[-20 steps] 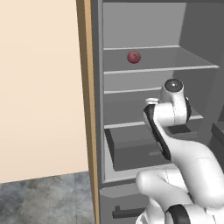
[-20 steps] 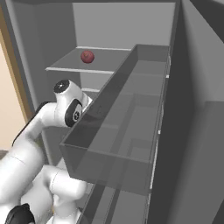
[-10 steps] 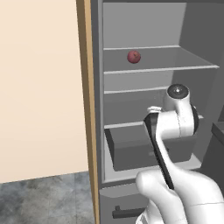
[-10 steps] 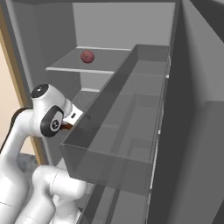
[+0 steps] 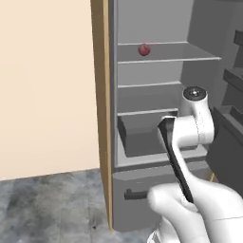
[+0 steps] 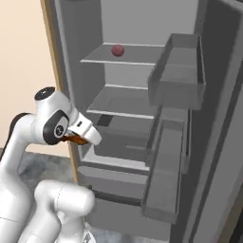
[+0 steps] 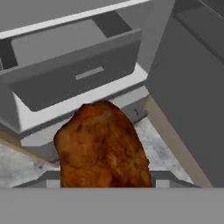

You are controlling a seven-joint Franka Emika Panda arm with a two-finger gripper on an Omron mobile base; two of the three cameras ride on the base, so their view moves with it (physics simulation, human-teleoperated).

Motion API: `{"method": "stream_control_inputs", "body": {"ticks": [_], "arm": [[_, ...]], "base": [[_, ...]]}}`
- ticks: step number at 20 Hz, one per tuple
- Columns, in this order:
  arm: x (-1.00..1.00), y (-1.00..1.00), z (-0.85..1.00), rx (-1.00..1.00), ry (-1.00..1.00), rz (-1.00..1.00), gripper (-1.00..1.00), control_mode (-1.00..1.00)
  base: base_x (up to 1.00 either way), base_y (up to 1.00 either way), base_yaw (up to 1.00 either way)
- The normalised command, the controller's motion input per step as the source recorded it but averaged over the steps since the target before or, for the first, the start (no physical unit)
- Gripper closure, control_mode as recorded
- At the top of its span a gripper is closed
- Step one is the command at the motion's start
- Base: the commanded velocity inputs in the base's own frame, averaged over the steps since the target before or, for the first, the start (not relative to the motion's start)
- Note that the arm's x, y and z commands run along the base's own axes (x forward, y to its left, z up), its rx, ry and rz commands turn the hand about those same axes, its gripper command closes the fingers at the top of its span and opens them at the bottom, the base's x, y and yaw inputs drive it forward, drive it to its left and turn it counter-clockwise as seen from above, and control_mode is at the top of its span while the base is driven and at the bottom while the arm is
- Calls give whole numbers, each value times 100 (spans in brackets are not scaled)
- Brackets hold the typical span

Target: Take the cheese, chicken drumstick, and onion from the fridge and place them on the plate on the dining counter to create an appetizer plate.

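Note:
My gripper point(image 7: 105, 177) is shut on the chicken drumstick point(image 7: 101, 146), a brown roasted piece that bulks large in the hand view. In the right base view the chicken drumstick point(image 6: 74, 139) peeks out orange-brown under my white hand, in front of the open fridge point(image 6: 90, 33). The onion point(image 5: 144, 49), a dark red ball, rests on the upper shelf, well above and behind my hand; the right base view also shows the onion point(image 6: 117, 50). The cheese, the plate and the dining counter are out of view.
A grey drawer point(image 7: 78, 74) stands pulled out below the shelves. Under it is the lower drawer with a bar handle point(image 5: 135, 194). The open fridge door with its bins point(image 6: 178, 80) stands close on the right. A tan panel edge point(image 5: 99, 95) flanks the left.
The arm has drawn down and back out of the fridge with the drumstick still held. The right base picture has shifted, so the base has moved; the door bins now look farther off.

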Motion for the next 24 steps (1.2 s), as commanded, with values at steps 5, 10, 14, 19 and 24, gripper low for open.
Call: {"method": "stream_control_inputs", "body": {"ticks": [5,10,14,19,24], "arm": [[0,0,0,0,0,0,100,100],[0,0,0,0,0,0,100,100],[0,0,0,0,0,0,100,100],[0,0,0,0,0,0,100,100],[0,0,0,0,0,0,100,100]], "base": [[-88,81,53],[-54,61,79],[-65,64,75],[-72,85,70],[-76,100,63]]}}
